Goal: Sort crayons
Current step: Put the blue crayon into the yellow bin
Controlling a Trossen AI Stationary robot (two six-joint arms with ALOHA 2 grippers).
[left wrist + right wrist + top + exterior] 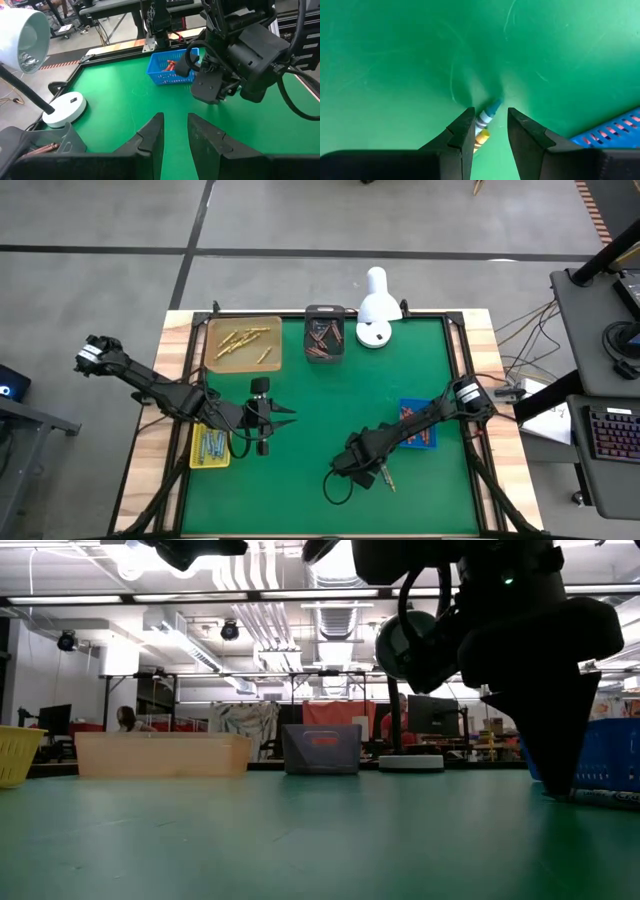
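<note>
Two crayons lie side by side on the green mat: one with a blue tip and white wrapper (487, 116), one orange-yellow (481, 137). In the high view they show as a small stick (387, 479) near the table's front right. My right gripper (490, 111) points down over them, open, one finger on each side of the pair. My left gripper (175, 119) hovers open above the mat at the left (285, 418), nothing between its fingers.
A tan tray (243, 343) with yellow crayons and a dark tray (325, 335) with brown ones stand at the far edge, beside a white lamp (375, 305). A blue tray (418, 425) with red crayons sits right, a yellow tray (210, 445) left.
</note>
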